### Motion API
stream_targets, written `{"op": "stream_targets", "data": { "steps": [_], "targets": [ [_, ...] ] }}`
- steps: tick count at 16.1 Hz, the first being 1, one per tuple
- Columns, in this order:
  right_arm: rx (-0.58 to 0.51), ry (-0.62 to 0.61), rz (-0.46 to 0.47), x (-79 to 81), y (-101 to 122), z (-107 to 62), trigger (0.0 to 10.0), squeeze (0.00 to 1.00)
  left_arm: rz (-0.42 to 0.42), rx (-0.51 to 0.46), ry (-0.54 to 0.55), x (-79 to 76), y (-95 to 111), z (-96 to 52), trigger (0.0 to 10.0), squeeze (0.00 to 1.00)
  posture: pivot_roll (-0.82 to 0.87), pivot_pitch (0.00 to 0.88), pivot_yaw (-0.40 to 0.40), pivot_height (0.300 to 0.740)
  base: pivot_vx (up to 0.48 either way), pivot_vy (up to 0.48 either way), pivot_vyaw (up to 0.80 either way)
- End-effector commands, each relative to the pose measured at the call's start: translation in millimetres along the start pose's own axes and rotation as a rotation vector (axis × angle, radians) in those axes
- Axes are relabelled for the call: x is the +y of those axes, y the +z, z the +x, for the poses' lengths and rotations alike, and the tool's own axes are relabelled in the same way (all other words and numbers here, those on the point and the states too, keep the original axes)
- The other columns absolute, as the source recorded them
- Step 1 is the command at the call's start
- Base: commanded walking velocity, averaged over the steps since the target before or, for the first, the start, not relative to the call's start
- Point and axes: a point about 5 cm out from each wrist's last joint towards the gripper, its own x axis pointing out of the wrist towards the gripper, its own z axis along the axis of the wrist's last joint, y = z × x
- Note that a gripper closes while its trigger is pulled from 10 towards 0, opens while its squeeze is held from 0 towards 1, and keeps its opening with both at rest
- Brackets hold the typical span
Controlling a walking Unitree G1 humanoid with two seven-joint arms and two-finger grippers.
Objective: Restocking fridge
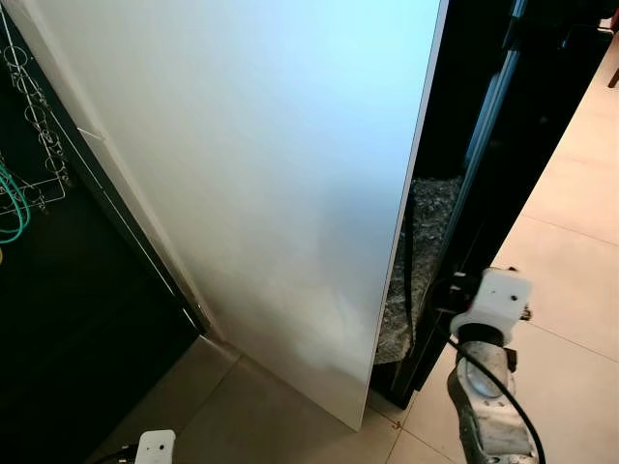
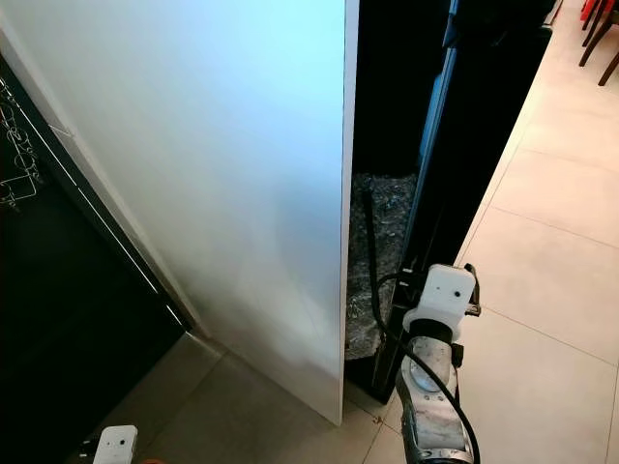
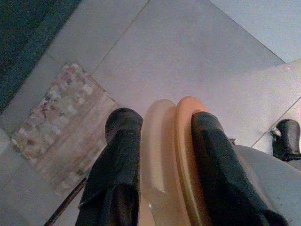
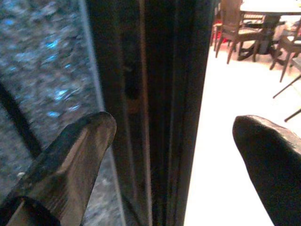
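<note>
A tall white panel (image 1: 271,174) stands before me, with a black door edge (image 1: 503,145) to its right. The narrow gap between them shows crinkled silver material (image 2: 382,242). My right arm (image 1: 491,304) reaches toward that black edge. In the right wrist view my right gripper (image 4: 174,127) is open, and its fingers (image 4: 80,146) stand on either side of the dark door edge (image 4: 160,94). My left arm (image 1: 155,447) hangs low at the bottom left. My left gripper (image 3: 164,117) is shut on a rounded orange object (image 3: 164,160) above the floor.
A dark cabinet with a wire rack (image 1: 34,116) and a green cable (image 1: 12,203) stands at the left. Pale floor tiles (image 2: 542,280) spread to the right. A patterned mat (image 3: 61,122) lies below the left gripper. A dining table (image 4: 270,7) and chairs (image 2: 600,39) stand farther off.
</note>
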Motion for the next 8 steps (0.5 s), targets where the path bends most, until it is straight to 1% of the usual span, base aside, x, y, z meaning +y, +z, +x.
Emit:
{"op": "stream_targets", "data": {
  "steps": [1, 5, 8],
  "targets": [
    [-0.041, -0.006, 0.01, -0.6, 10, 3.2, 10.0, 0.0, -0.018, 0.048, -0.044, -14.5, -12, -0.8, 10.0, 0.0, -0.05, 0.048, 0.06, 0.74, 0.0, 0.0, 0.0],
    [-0.042, 0.043, 0.004, 2.1, 12, 11.5, 10.0, 0.0, -0.016, 0.042, -0.043, -15.2, -6, 1.1, 10.0, 0.0, -0.05, 0.046, 0.062, 0.74, 0.0, 0.0, 0.0],
    [-0.06, 0.031, 0.003, 1.5, 18, 18.9, 10.0, 0.0, -0.014, 0.033, -0.038, -11.7, 0, 2.1, 10.0, 0.0, -0.05, 0.045, 0.062, 0.74, 0.0, 0.0, 0.0]
  ]
}}
